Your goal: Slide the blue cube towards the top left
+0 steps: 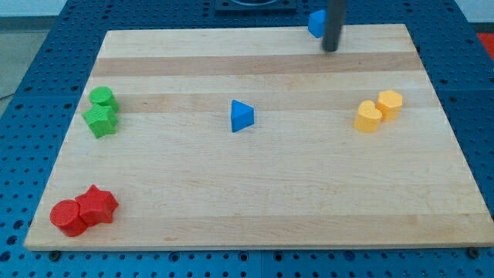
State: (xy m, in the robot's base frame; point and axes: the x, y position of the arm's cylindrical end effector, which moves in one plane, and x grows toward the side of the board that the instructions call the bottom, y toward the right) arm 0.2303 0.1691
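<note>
From the view's left, red blocks and green blocks sit by the board's left edge, a blue triangular block mid-board, then the blue cube at the top edge with my tip just right of it, seemingly touching, holding nothing, and yellow blocks far right.

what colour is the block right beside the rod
Blue: the blue cube sits at the view's top edge, just left of my tip, in the camera view.
</note>
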